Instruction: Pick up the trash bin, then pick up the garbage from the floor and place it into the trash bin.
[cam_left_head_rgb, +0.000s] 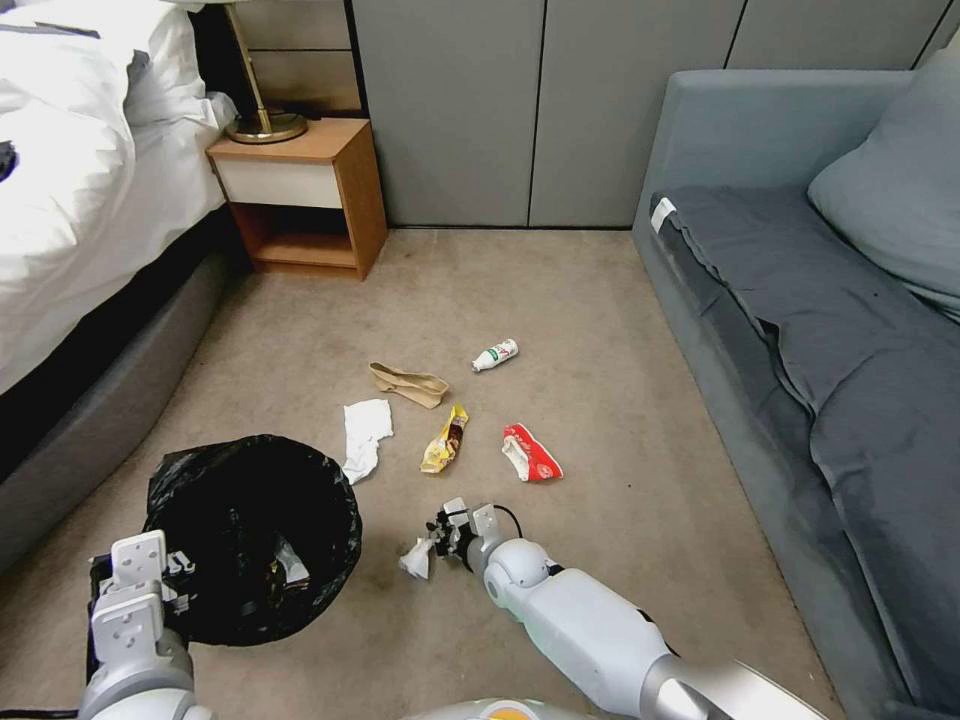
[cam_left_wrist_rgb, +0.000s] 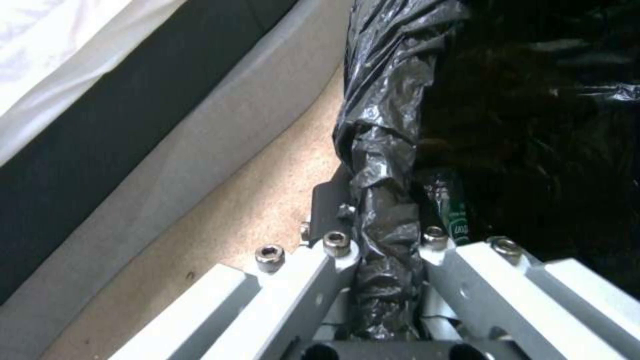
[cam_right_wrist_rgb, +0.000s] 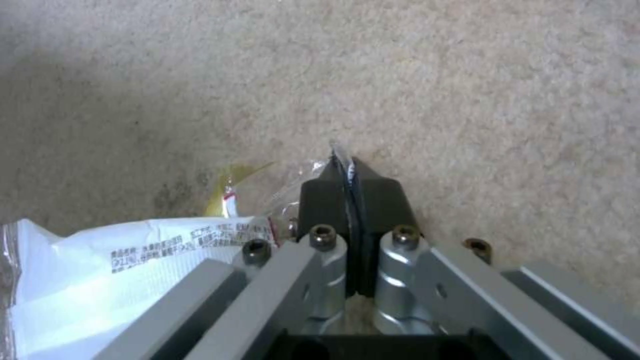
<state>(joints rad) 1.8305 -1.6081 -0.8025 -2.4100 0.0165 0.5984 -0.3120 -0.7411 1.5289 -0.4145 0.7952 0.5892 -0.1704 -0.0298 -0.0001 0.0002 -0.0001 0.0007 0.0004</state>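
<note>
Right end effector (cam_right_wrist_rgb: 350, 175) is clamped on a white wrapper (cam_left_head_rgb: 416, 558) just above the floor; left end effector (cam_left_wrist_rgb: 387, 220) pinches the trash bin (cam_left_head_rgb: 250, 535) rim.

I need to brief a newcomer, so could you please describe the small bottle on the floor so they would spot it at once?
Start at the grey sofa and look to the carpet beside it. Among the scattered litter, the bottle lies on its side farthest from the robot, just beyond the crumpled brown paper bag. It is the only rigid piece, white with a green label.
</note>
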